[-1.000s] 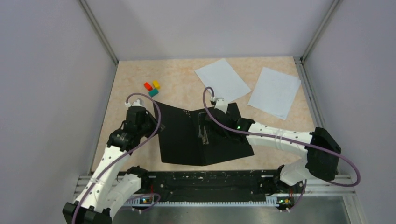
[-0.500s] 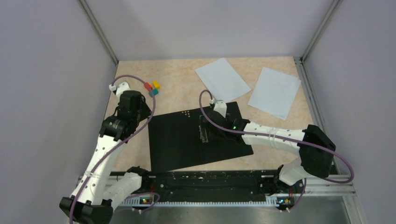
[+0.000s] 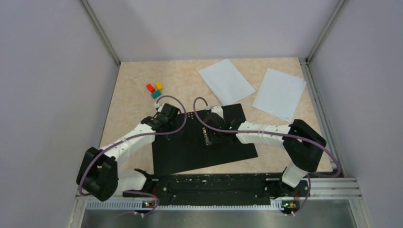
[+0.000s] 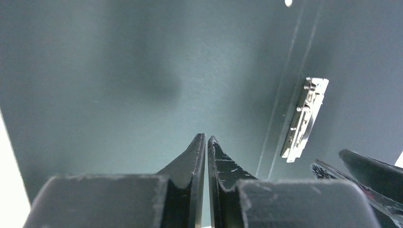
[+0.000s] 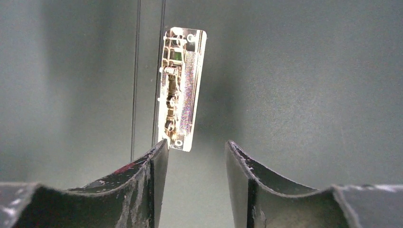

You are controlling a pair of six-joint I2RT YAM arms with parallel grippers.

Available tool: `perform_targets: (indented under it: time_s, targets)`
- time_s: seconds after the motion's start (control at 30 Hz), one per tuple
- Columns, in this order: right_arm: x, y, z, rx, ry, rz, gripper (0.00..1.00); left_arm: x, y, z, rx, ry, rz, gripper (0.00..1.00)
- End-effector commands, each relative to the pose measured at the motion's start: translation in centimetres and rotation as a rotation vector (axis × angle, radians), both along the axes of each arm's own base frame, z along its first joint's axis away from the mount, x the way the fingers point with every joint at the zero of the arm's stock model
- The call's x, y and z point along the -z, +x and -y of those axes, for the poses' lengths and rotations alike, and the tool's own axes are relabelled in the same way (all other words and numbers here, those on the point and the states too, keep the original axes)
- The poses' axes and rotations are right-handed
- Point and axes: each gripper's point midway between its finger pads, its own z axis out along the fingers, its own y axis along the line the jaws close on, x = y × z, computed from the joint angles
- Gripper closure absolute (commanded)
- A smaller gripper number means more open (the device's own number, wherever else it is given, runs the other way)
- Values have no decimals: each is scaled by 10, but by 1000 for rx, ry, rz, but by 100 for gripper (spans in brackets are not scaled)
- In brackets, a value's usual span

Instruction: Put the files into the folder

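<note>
A robotics lab cell: grey walls (image 3: 57, 71) and aluminium posts (image 3: 100, 33) box in a table (image 3: 133, 78), two arms (image 3: 128, 145) bolted to a rail (image 3: 214, 183) at its near edge.

The folder (image 3: 183, 147) is lying open and flat on the desk (image 3: 138, 102), black inside facing up, turned a little so its edges are running askew to the desk's. A metal clip (image 5: 181, 90) is lying flat beside the spine creases, and a few white dots (image 3: 190, 114) are showing near the middle of the far edge. The two files, plain white sheets, are lying flat at the far right of the desk. The left sheet (image 3: 225, 81) is reaching the folder's far edge with its near corner. The right sheet (image 3: 279, 93) is lying tilted, apart from both.
</note>
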Motion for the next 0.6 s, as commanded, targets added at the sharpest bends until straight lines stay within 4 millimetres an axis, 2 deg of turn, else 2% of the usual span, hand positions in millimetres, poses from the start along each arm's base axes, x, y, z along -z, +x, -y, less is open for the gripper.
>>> perform_targets:
  time_s: [0.0,0.03,0.2,0.3,0.4,0.57]
  targets:
    - [-8,7,-14,-47,20,13,55,3,11,25,-52,-49,53,90]
    - [-6,6,-11,-44,13,12,56,8,6,22,-64,-16,44,89]
    - [-14,1,-10,-53,36,21,61,10,-7,-8,-157,177,81,62]
    - [-20,-2,-15,-62,53,36,64,18,-17,-23,-219,229,58,55]
    - [-17,-6,-21,-67,53,31,66,27,-26,-37,-288,282,19,43]
    - [-10,-7,-27,-78,45,24,67,36,-29,-38,-328,302,-21,33]
